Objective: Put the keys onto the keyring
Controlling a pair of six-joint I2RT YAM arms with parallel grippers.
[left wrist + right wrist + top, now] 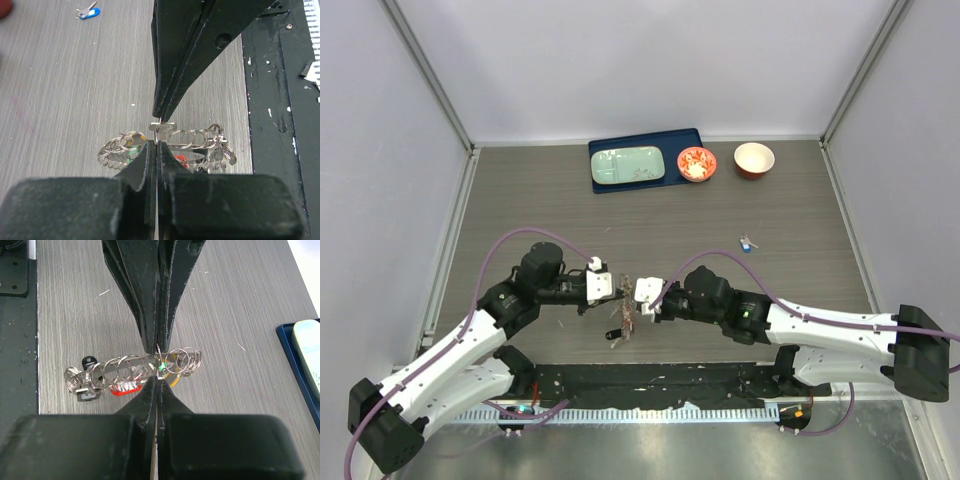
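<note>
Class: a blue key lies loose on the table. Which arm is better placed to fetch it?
Probably the right. The blue key lies on its side of the table; the left gripper would have to reach across the right gripper. Both grip the keyring, so the left could hold it alone.

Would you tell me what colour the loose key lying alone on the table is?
Blue; the loose key shows best in the left wrist view.

left arm bent inward | left tool [619, 290] clamped on keyring [625, 312] | right arm bent inward | right tool [639, 293] clamped opposite | tips nearly touching
</note>
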